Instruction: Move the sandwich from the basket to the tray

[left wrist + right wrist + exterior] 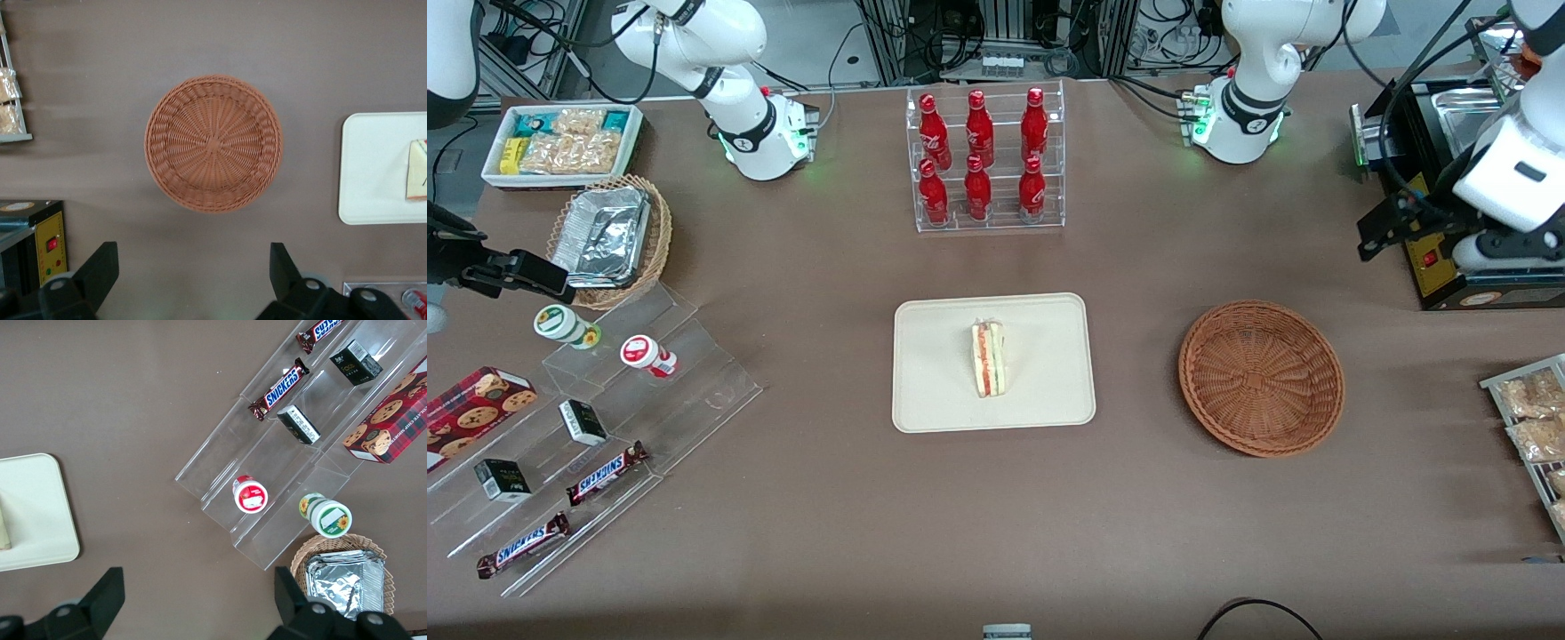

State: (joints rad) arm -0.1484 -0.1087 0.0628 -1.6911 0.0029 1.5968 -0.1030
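The sandwich point(988, 358) lies on its side near the middle of the cream tray point(943, 391), its red and green layers showing; the left wrist view catches one end of the sandwich point(417, 170) on the tray point(370, 173). The reddish-brown basket point(1261, 378) sits empty beside the tray, toward the working arm's end of the table. My left gripper point(1383, 233) hangs high above the table, farther from the front camera than the basket and off toward the working arm's end. In the left wrist view the gripper point(192, 257) is open with only bare table between its fingers, well short of the basket point(213, 143).
A clear rack of red bottles point(985, 158) stands farther back than the tray. A black appliance point(1449, 267) sits by my gripper, and a rack of packets point(1534, 418) lies nearer the camera. Acrylic steps with snack bars point(605, 427) and a tan basket with foil container point(609, 236) lie toward the parked arm's end.
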